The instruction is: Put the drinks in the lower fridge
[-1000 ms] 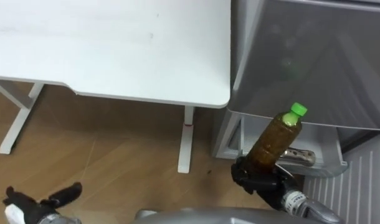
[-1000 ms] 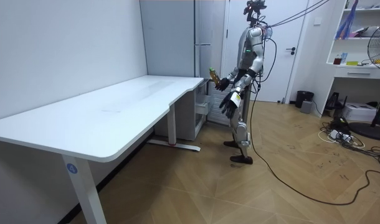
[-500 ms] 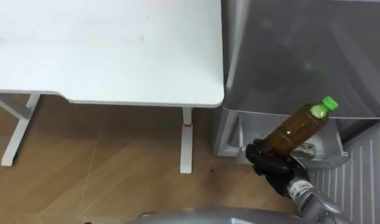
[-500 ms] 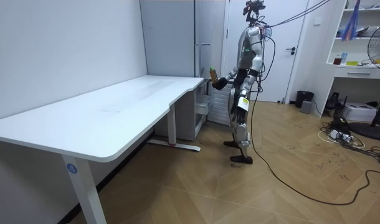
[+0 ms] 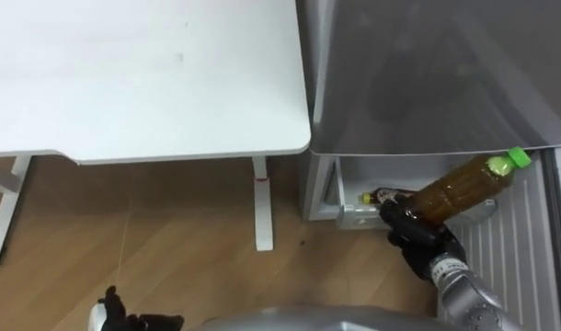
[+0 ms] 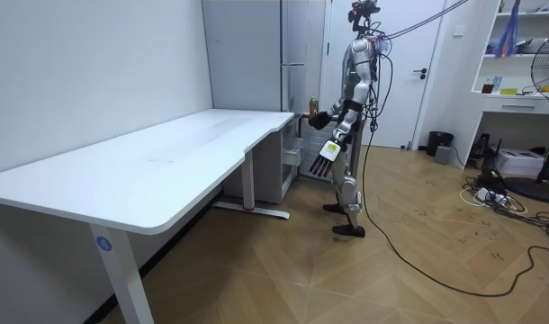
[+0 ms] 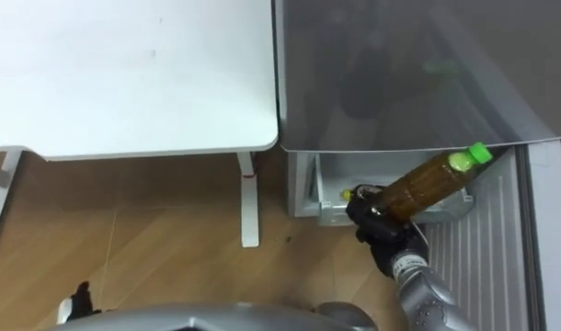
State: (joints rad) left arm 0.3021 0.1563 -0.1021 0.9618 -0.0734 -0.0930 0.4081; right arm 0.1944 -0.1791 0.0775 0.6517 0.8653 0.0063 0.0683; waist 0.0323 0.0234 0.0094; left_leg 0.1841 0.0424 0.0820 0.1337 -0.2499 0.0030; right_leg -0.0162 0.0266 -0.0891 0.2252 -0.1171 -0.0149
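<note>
**Bottle held over the open lower drawer**

The right robot hand (image 5: 418, 244) is clenched round the base of the tea bottle (image 5: 455, 188). The bottle slants up and rightward from it, green cap outermost. The fridge's (image 5: 428, 74) open lower drawer (image 5: 352, 188) lies just beyond the hand. Next, I judge, the bottle must be lowered in. The hand hides much of the drawer's inside. The left robot hand (image 5: 110, 308) hangs loose, far left.

The bottom edge crops the left hand (image 5: 116, 311) at lower left, and the right hand (image 5: 417, 241) hides the base of the brown green-capped plastic bottle (image 5: 460, 184).
</note>
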